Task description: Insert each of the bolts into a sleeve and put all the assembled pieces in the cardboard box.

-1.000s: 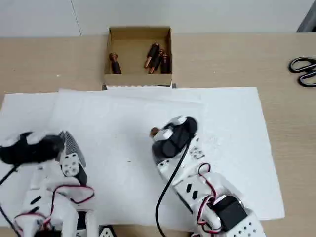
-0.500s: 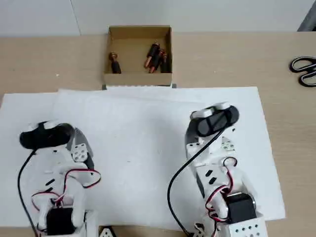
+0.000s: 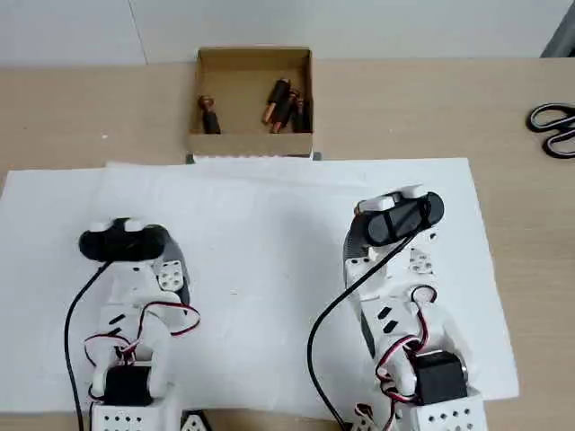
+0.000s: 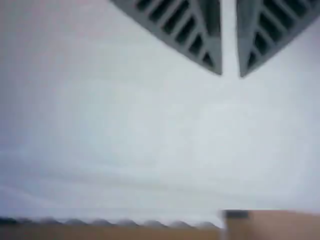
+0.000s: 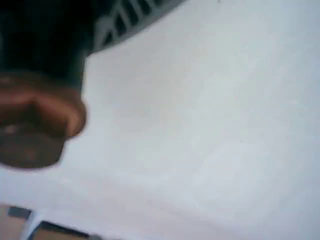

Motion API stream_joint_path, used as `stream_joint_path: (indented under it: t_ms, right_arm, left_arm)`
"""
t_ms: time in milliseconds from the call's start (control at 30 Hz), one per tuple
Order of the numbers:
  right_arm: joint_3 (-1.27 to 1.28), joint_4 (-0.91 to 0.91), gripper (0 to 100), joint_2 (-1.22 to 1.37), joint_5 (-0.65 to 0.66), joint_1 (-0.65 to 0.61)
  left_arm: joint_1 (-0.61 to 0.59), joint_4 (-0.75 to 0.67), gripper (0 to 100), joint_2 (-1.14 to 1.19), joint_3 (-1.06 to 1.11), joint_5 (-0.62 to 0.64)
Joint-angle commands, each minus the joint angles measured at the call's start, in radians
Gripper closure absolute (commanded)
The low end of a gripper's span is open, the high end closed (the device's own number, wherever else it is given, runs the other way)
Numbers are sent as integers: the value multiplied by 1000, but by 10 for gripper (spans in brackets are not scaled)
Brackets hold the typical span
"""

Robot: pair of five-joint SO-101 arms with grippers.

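The cardboard box point(image 3: 252, 144) sat at the far side of the surface point(image 3: 431, 99), just beyond the far edge of a large white sheet of paper point(image 3: 269, 233). Inside the box lay finished pieces, dark with copper-coloured ends. One piece point(image 3: 208, 115) lay alone near one side wall. A small cluster point(image 3: 284, 105) lay near the opposite wall, its pieces touching or overlapping.

Both arms were over the near part of the paper, well apart from each other and from the box.

The left pincer point(image 4: 229, 72) hung above bare paper. Its grey slatted fingers point(image 4: 200, 30) were all but closed, with only a thin slit of paper showing between them and nothing in the slit.

The right pincer point(image 5: 80, 75) was also above the paper. In its wrist view, a bolt point(image 5: 35, 125) with a rounded copper-brown end sat close to the camera, with a dark mass directly above it. Both were blurred, so it could not be told whether that mass was a sleeve or part of the pincer. One grey slatted finger point(image 5: 127, 20) showed beside it. The pincer appeared clamped on this piece, which hung clear of the sheet. From above, a small brownish spot showed at the front of the right arm's head.

A pair of scissors point(image 3: 552, 130) lay on the bare surface at the far right, off the paper.
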Motion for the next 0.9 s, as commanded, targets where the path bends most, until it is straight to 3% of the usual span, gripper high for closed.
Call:
stream_joint_path:
  t_ms: [0,200,400,867]
  right_arm:
    - [-5,-88,995,-8,-6,13]
    - [-8,-228,995,67,-6,12]
    - [-138,-397,995,341,-6,12]
    - [-845,-567,995,1205,-9,7]
  left_arm:
    - [77,107,994,-9,-4,-8]
    - [87,101,994,-9,-4,-32]
    - [89,101,994,-9,-4,-31]
    - [87,103,994,-9,-4,-26]
